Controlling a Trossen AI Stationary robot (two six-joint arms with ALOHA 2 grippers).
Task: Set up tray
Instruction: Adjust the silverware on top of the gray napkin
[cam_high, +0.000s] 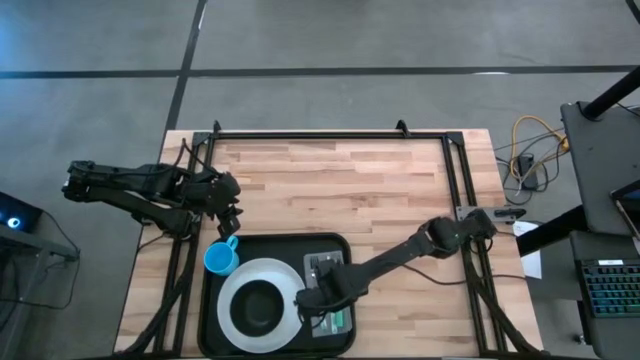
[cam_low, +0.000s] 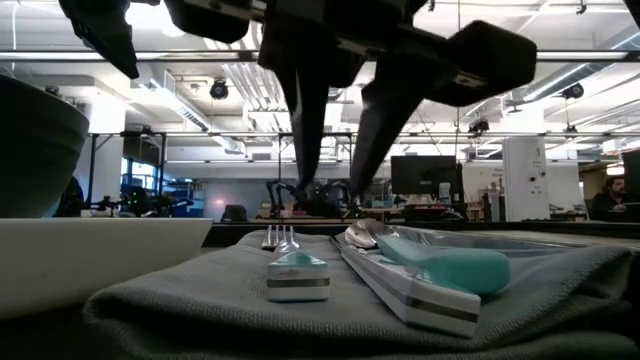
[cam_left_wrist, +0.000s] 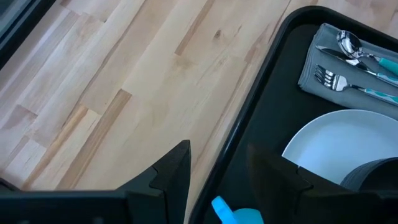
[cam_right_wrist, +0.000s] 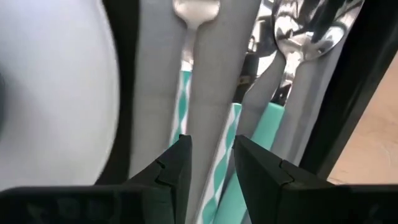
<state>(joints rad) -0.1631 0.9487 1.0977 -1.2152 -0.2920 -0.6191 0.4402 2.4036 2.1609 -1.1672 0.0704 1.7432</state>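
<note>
The black tray (cam_high: 343, 243) lies at the table's near edge. It carries a white plate (cam_high: 232, 300) with a dark bowl (cam_high: 262, 306), a blue cup (cam_high: 221, 259) in its far-left corner, and a grey napkin (cam_high: 322, 262) on its right side. On the napkin (cam_low: 200, 285) lie a fork (cam_low: 296, 268), a knife (cam_low: 405, 288) and a teal-handled spoon (cam_low: 445, 265). My right gripper (cam_high: 312, 298) (cam_right_wrist: 209, 146) is open, low over the napkin (cam_right_wrist: 214, 74), between the fork (cam_right_wrist: 189, 12) and the spoon (cam_right_wrist: 305, 34). My left gripper (cam_high: 232, 222) (cam_left_wrist: 217, 155) is open above the tray's far-left rim (cam_left_wrist: 239, 134), close to the cup (cam_left_wrist: 227, 211). My right gripper points down at the napkin between the fork and the knife. Its fingertips (cam_low: 312, 195) do not touch the cloth.
Bare wooden table (cam_high: 350, 190) stretches beyond the tray to the far edge and to the right. A black frame (cam_high: 330, 133) runs along the far edge and both sides. The right arm (cam_high: 420, 245) slants over the tray's right rim.
</note>
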